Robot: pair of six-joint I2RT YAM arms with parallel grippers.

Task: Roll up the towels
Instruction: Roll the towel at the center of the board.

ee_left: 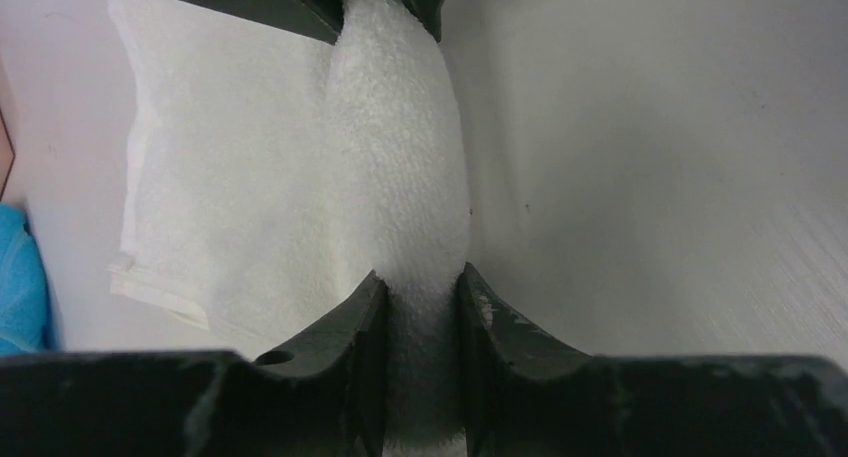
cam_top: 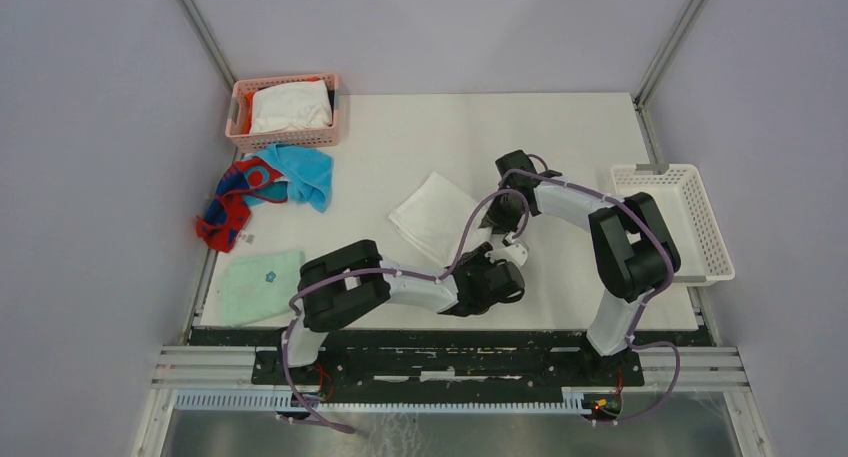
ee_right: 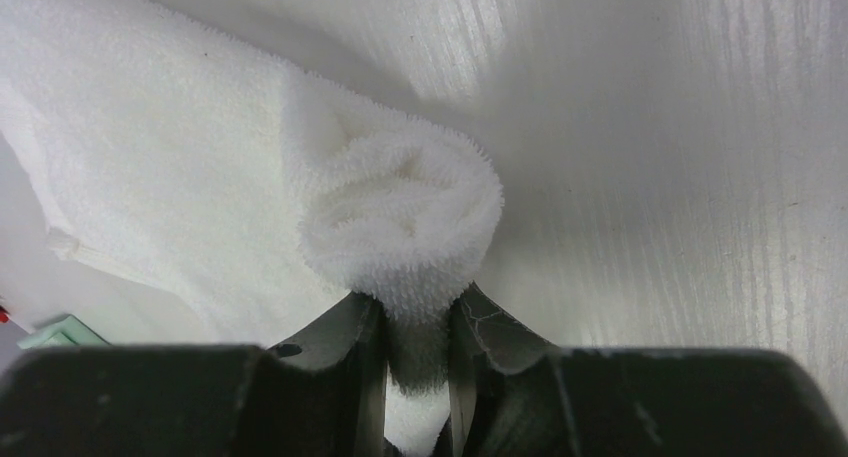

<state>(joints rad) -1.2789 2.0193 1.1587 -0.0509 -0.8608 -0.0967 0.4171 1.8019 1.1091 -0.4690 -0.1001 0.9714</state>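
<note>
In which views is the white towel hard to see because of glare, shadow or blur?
Top external view: even, sharp, but the white towel barely stands out from the white table. Left wrist view: the rolled part is bright, its texture partly washed out; the left gripper is dark. Right wrist view: fibres at the roll's end are sharp; streaky glare on the table.

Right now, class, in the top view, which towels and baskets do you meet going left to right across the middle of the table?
Left to right: red towel → blue towel → half-rolled white towel → white basket.
</note>
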